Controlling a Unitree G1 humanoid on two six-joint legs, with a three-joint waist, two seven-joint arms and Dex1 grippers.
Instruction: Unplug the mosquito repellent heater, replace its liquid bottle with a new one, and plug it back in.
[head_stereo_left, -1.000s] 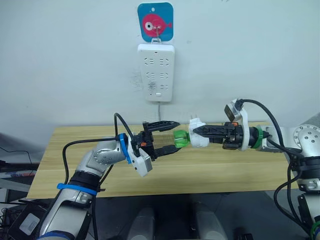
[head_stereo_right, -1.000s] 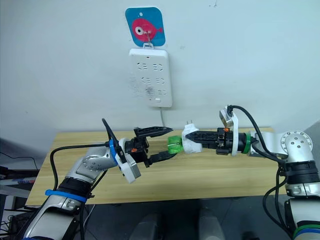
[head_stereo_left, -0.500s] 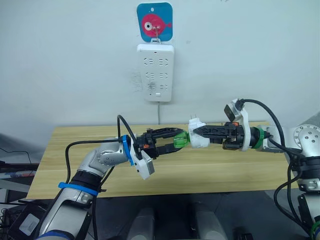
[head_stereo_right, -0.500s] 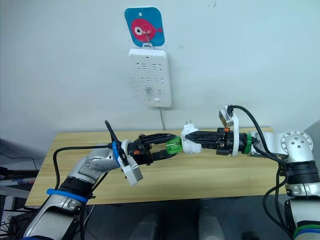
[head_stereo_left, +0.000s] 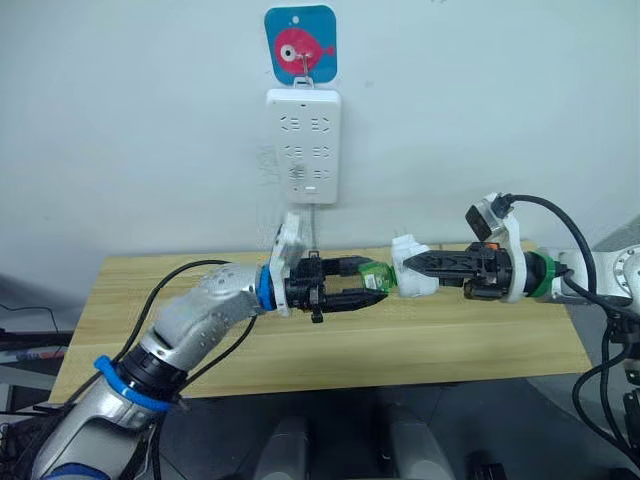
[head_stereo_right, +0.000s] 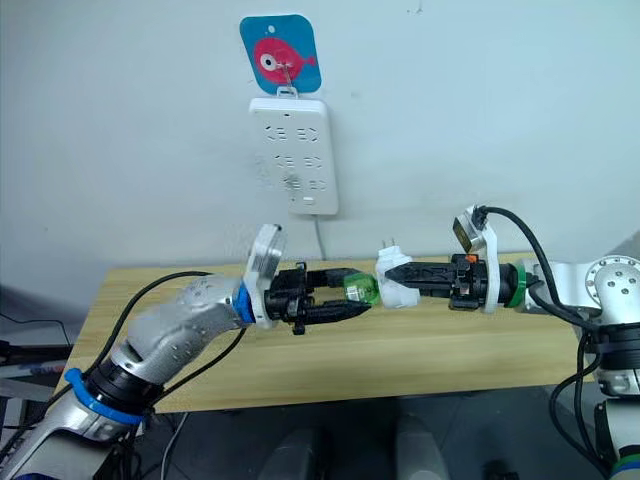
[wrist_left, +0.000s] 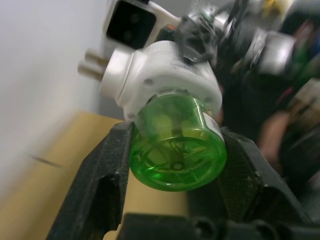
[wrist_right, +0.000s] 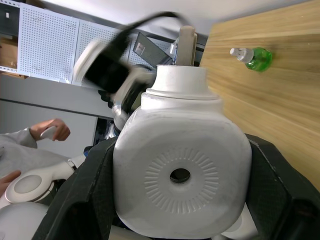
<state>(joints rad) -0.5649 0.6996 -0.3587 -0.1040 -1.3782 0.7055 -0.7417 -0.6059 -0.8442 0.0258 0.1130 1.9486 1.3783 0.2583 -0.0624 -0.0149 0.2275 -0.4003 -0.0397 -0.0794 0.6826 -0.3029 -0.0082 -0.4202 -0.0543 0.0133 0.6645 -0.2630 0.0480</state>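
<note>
Light wooden surface (head_stereo_left: 420, 345) stands against the wall. One small green bottle with white cap (wrist_right: 252, 57) lies directly on it.

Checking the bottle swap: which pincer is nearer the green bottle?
Left. The left pincer is shut on the green bottle; the right pincer grips the heater just beyond it.

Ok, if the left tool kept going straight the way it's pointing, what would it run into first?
The left tool is shut on the green liquid bottle, so straight on it would press that bottle into the mosquito repellent heater, which the right tool holds just beyond it.
</note>
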